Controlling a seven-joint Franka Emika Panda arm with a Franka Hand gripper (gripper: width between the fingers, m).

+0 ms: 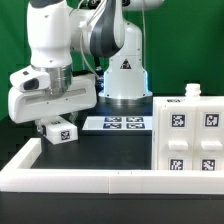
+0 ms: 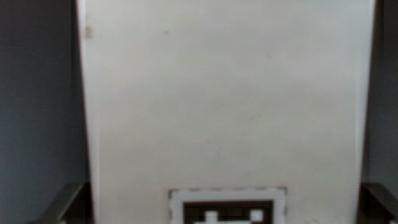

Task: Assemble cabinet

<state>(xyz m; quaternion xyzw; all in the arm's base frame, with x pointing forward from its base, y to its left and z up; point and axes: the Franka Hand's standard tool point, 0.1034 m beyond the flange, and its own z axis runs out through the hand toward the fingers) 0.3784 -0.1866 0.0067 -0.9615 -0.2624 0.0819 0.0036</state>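
The cabinet, a large white boxy body with tagged drawer blocks on its face, stands at the exterior view's right. My gripper hangs at the exterior view's left, shut on a white tagged block, which still rests on the table. In the wrist view this white tagged block fills most of the picture, its tag at the edge nearest my gripper. A dark fingertip shows at each side of it. The cabinet is out of the wrist view.
The marker board lies flat on the table between my gripper and the cabinet. Long white border rails run along the front and the exterior view's left. The robot's base stands behind.
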